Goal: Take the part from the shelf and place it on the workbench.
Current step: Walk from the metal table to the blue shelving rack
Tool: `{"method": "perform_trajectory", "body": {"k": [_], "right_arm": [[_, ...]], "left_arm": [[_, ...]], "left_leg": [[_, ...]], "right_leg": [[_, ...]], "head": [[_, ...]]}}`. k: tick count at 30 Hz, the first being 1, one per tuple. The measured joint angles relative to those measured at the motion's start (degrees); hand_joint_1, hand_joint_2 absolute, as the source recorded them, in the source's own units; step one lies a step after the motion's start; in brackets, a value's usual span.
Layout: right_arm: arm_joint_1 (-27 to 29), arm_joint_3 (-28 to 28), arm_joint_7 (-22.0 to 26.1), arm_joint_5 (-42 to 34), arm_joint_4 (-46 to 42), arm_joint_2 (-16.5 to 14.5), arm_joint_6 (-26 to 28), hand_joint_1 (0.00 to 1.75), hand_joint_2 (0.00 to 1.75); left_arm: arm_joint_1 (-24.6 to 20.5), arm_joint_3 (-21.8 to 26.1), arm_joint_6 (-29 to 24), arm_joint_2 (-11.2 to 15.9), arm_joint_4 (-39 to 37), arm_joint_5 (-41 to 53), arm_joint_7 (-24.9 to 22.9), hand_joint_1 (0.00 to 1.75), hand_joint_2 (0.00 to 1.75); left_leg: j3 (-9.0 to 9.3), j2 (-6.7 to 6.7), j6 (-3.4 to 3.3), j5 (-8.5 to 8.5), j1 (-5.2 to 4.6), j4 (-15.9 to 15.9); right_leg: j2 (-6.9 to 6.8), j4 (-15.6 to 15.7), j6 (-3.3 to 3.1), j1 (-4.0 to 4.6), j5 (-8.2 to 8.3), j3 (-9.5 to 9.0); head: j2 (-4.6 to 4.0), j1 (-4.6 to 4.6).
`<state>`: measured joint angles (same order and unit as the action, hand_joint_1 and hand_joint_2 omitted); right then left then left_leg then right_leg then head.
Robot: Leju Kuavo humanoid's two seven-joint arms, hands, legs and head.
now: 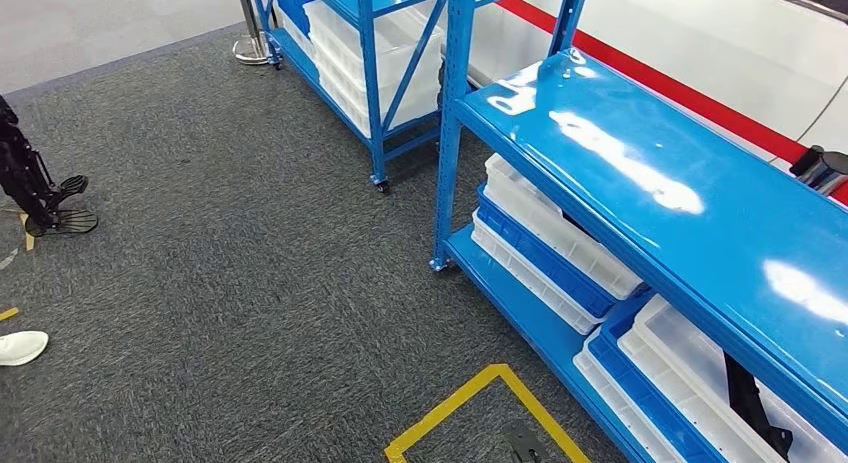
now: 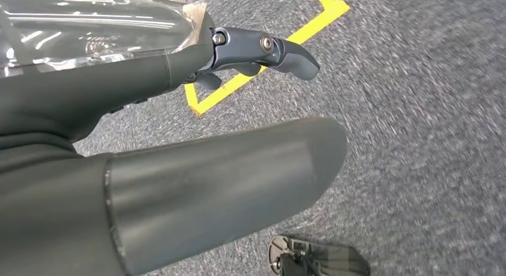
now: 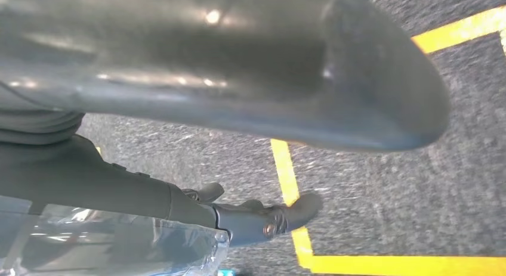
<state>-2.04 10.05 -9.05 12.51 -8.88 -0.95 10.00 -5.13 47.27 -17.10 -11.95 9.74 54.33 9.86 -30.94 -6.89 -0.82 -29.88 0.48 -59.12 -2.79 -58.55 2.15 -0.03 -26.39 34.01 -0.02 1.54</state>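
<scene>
A blue metal shelf (image 1: pixel 640 173) stands to my right, its glossy top board bare. On its lower level lie white and blue trays (image 1: pixel 560 253), and a black elongated part (image 1: pixel 752 403) rests in a white tray at the near right. My left hand (image 2: pixel 149 115) hangs over the grey carpet in the left wrist view, thumb and dark fingers (image 2: pixel 280 52) stretched out with nothing in them. In the right wrist view my right hand (image 3: pixel 179 192) also hangs over the carpet, and its fingers (image 3: pixel 280 216) hold nothing.
A second blue shelf (image 1: pixel 375 43) with white bins stands further back. Yellow tape (image 1: pixel 480 403) marks a square on the carpet near my feet. A white shoe (image 1: pixel 22 347) and a black stand (image 1: pixel 55 208) are at the left. A dark round object (image 1: pixel 822 169) sits behind the shelf top.
</scene>
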Motion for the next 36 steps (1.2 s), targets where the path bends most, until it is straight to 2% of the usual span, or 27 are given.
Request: {"method": "perform_trajectory", "body": {"k": [1,2,4,6,7,8,9,11,13,15,16,18,19,20,21,22,23,24,26,27,28,30,31,33,34,35,36], "right_arm": [[0.15,-0.01,0.0,0.03,0.01,0.04,0.0,0.0,0.0],[0.21,-0.02,0.0,0.07,0.01,0.09,-0.01,0.0,0.0],[0.1,-0.04,0.01,0.24,0.01,0.05,-0.02,0.0,0.0],[-0.03,-0.04,0.02,0.42,0.01,-0.02,-0.04,0.0,0.0],[0.03,-0.04,0.02,0.48,0.01,-0.06,-0.06,0.0,0.0],[0.11,-0.04,0.02,0.52,0.01,-0.07,-0.08,0.0,0.0],[0.16,-0.04,0.02,0.56,0.01,-0.08,-0.1,0.0,0.0],[0.09,-0.04,0.02,0.6,0.01,-0.1,-0.1,0.0,0.0],[-0.01,-0.04,0.02,0.62,0.01,-0.08,-0.09,0.0,0.0],[0.16,-0.04,0.02,0.63,0.01,-0.02,-0.08,0.0,0.0],[0.32,-0.04,0.01,0.63,0.02,-0.01,-0.08,0.0,0.0],[0.39,-0.02,0.0,0.63,0.02,-0.02,-0.08,0.0,0.0],[0.27,-0.01,0.0,0.61,0.02,-0.08,-0.08,0.0,0.0],[0.11,-0.01,0.0,0.58,0.01,-0.1,-0.08,0.0,0.0],[0.02,-0.01,0.0,0.55,0.01,-0.12,-0.08,0.0,0.0],[0.07,-0.01,0.0,0.52,0.01,-0.11,-0.08,0.0,0.0],[0.18,-0.02,0.0,0.52,0.01,-0.1,-0.08,0.0,0.0],[0.28,-0.02,0.0,0.53,0.01,-0.09,-0.08,0.0,0.0],[0.25,-0.01,-0.01,0.56,0.01,-0.07,-0.08,0.0,0.0],[0.13,-0.01,-0.01,0.6,0.01,-0.08,-0.08,0.0,0.0],[0.03,-0.01,-0.01,0.63,0.01,-0.1,-0.08,0.0,0.0],[0.0,-0.02,-0.01,0.69,0.01,-0.04,-0.08,0.0,0.0],[0.1,-0.02,-0.01,0.69,0.01,-0.01,-0.08,0.0,0.0],[0.13,-0.03,-0.03,0.69,0.01,0.11,-0.08,0.0,0.0],[0.05,-0.04,-0.04,0.69,0.01,0.12,-0.08,0.0,0.0],[-0.08,-0.04,-0.04,0.69,0.01,0.14,-0.08,0.0,0.0],[-0.17,-0.04,-0.04,0.69,0.01,0.1,-0.08,0.0,0.0]], "left_arm": [[-0.09,-0.07,-0.01,-0.06,0.01,0.06,0.0,0.0,0.0],[-0.15,-0.11,-0.02,-0.09,0.01,0.1,0.0,0.0,0.0],[-0.1,-0.16,-0.04,-0.07,0.0,0.16,-0.01,0.0,0.0],[0.07,-0.16,-0.07,-0.03,-0.01,0.14,-0.04,0.0,0.0],[0.12,-0.16,-0.08,-0.01,-0.01,0.13,-0.06,0.0,0.0],[0.14,-0.16,-0.09,0.0,-0.01,0.12,-0.08,0.0,0.0],[0.15,-0.16,-0.1,0.01,-0.01,0.12,-0.09,0.0,0.0],[0.13,-0.16,-0.11,0.07,-0.01,0.12,-0.09,0.0,0.0],[0.12,-0.18,-0.13,0.12,-0.01,0.12,-0.1,0.0,0.0],[0.1,-0.18,-0.13,0.11,-0.01,0.12,-0.12,0.0,0.0],[0.06,-0.17,-0.14,0.1,-0.01,0.12,-0.13,0.0,0.0],[0.03,-0.18,-0.23,0.09,0.01,0.12,-0.13,0.0,0.0],[0.06,-0.18,-0.28,0.09,0.01,0.12,-0.14,0.0,0.0],[0.12,-0.18,-0.33,0.09,0.01,0.12,-0.16,0.0,0.0],[0.17,-0.17,-0.38,0.1,0.01,0.12,-0.2,0.0,0.0],[0.19,-0.16,-0.45,0.12,0.01,0.12,-0.27,0.0,0.0],[0.18,-0.16,-0.54,0.13,0.01,0.12,-0.35,0.0,0.0],[0.17,-0.16,-0.61,0.11,0.01,0.12,-0.43,0.0,0.0],[0.16,-0.16,-0.68,0.09,0.01,0.12,-0.55,0.0,0.0],[0.16,-0.16,-0.7,0.1,0.01,0.12,-0.58,0.0,0.0],[0.14,-0.16,-0.72,0.11,0.01,0.12,-0.61,0.0,0.0],[0.0,-0.16,-0.76,0.08,0.02,0.12,-0.64,0.0,0.0],[-0.12,-0.17,-0.77,0.03,0.03,0.12,-0.66,0.0,0.0],[-0.27,-0.19,-0.78,-0.02,0.04,0.12,-0.69,0.0,0.0],[-0.23,-0.2,-0.78,-0.03,0.03,0.12,-0.7,0.0,0.0],[-0.14,-0.2,-0.78,-0.03,0.02,0.12,-0.72,0.0,0.0],[0.0,-0.2,-0.78,-0.02,0.02,0.11,-0.74,0.0,0.0]], "left_leg": [[0.02,0.84,0.34,-0.36,0.14,-0.34],[-0.43,2.37,0.59,-1.26,0.23,-1.59],[-3.1,6.0,0.83,-4.58,0.39,-7.54],[-6.85,7.04,0.94,-7.47,0.42,-14.72],[-7.87,7.13,0.99,-7.46,0.48,-16.27],[-7.75,7.17,1.03,-6.18,0.6,-15.46],[-6.51,7.41,1.08,-3.99,0.8,-12.45],[-2.98,9.6,1.22,-0.3,1.35,-4.65],[-1.29,11.29,1.02,0.62,1.41,-0.79],[-1.13,10.41,0.24,0.65,1.02,-0.48],[-0.91,9.76,-0.24,0.81,0.95,-0.27],[-0.46,8.3,-1.11,1.12,0.9,0.19],[-0.4,7.49,-1.4,1.14,0.75,0.28],[-0.4,6.61,-1.61,1.09,0.6,0.29],[-0.4,5.71,-1.71,1.0,0.47,0.29],[-0.36,4.86,-1.75,0.88,0.41,0.29],[-0.28,4.09,-1.71,0.76,0.4,0.28],[-0.13,3.36,-1.58,0.61,0.41,0.28],[0.3,2.09,-1.07,0.18,0.26,0.26],[0.54,1.54,-0.72,-0.1,0.1,0.25],[0.79,0.99,-0.39,-0.36,-0.06,0.27],[1.37,-0.09,0.28,-0.78,-0.04,0.47],[1.56,0.38,0.61,-1.08,0.13,0.3],[0.57,3.49,1.06,-3.05,0.45,-2.48],[-0.79,5.39,1.11,-4.65,0.53,-5.36],[-2.63,6.52,1.1,-6.39,0.55,-8.89],[-4.46,6.95,1.13,-7.66,0.56,-12.18]], "right_leg": [[0.69,0.26,-0.42,-0.3,0.14,-0.21],[1.32,0.52,-0.9,-0.67,0.23,-0.57],[2.66,0.7,-1.68,-1.0,0.3,-1.0],[4.29,0.68,-1.99,-0.83,0.27,-1.01],[5.16,0.65,-1.99,-0.78,0.26,-1.06],[6.01,0.62,-1.96,-0.8,0.25,-1.15],[6.85,0.57,-1.93,-0.85,0.24,-1.25],[8.48,0.26,-1.52,-0.79,0.09,-1.2],[9.78,0.08,-0.73,-0.68,0.09,-0.73],[10.79,0.29,0.02,-0.88,0.33,-0.16],[10.12,0.08,0.26,-0.95,0.27,0.16],[6.84,-3.07,0.33,-0.84,-1.24,1.97],[4.9,-6.5,0.14,-0.79,-2.72,3.73],[3.9,-10.61,-0.01,-0.8,-4.34,5.91],[3.53,-14.35,-0.02,-0.85,-5.57,7.91],[3.38,-16.42,0.19,-0.91,-6.01,9.06],[3.21,-16.05,0.6,-0.95,-5.49,8.94],[2.76,-13.21,1.1,-0.98,-4.18,7.51],[0.14,-4.81,1.65,-0.8,-1.1,2.95],[-0.94,-1.94,1.49,-0.58,-0.1,1.34],[-1.59,-0.56,1.16,-0.34,0.37,0.56],[-0.53,-0.27,0.27,-0.11,0.53,0.53],[0.18,-0.13,-0.1,-0.36,0.59,0.45],[1.53,0.14,-1.12,-1.01,0.71,0.14],[2.18,0.16,-1.52,-1.13,0.73,0.11],[2.89,0.16,-1.85,-1.06,0.71,0.1],[3.7,0.15,-2.01,-0.97,0.72,0.08]], "head": [[0.0,-0.06],[0.0,-0.14],[-0.01,-0.31],[-0.01,-0.34],[-0.01,-0.35],[-0.01,-0.35],[-0.01,-0.34],[-0.01,-0.33],[-0.01,-0.29],[-0.01,-0.27],[-0.01,-0.26],[-0.01,-0.15],[-0.01,-0.1],[-0.01,-0.07],[-0.01,-0.07],[-0.01,-0.07],[-0.01,-0.07],[-0.01,-0.07],[-0.01,-0.08],[-0.01,-0.09],[-0.01,-0.12],[-0.01,-0.15],[-0.01,-0.17],[-0.01,-0.23],[-0.01,-0.27],[-0.01,-0.29],[-0.01,-0.29]]}}
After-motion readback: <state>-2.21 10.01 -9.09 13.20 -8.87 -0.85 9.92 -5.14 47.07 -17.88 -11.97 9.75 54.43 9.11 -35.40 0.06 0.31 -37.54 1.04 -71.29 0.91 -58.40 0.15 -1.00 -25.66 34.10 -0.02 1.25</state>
